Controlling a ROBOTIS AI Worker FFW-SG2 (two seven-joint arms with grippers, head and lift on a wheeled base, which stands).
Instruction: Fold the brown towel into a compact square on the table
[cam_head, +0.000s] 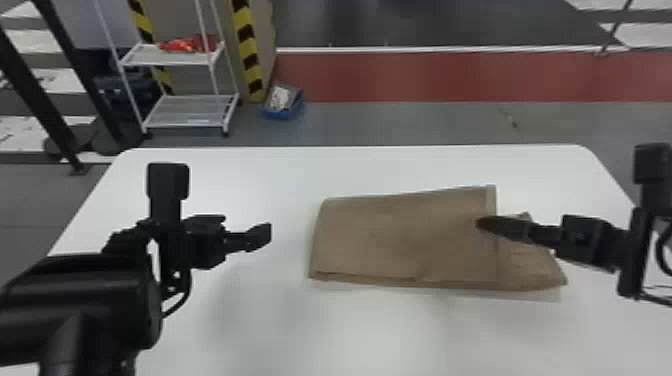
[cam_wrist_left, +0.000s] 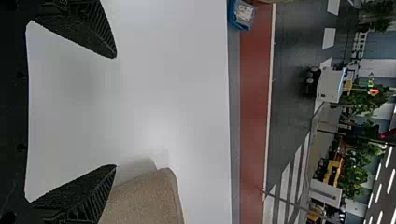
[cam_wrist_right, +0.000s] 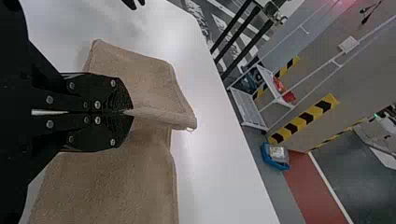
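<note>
While the towel (cam_head: 400, 240) lies folded on the white table (cam_head: 390, 167), a bit to the right of the middle, the right gripper (cam_head: 481, 223) has its two black fingers squeezed together on it. They pinch a thin edge of the cloth near its right end, and that edge stands up in a ridge. Past the pinch, a loose bit of towel pokes out to the right and makes a crooked end, so it is not a square.

The left gripper (cam_head: 261, 236) hangs over the table, to the left of the towel and apart from it. Its fingers are wide open with nothing in them.

Behind the table stands a white rack (cam_head: 187, 102) with red stuff (cam_head: 187, 45) on its upper shelf. A blue box (cam_head: 283, 114) sits on the floor by a striped post (cam_head: 246, 47).
</note>
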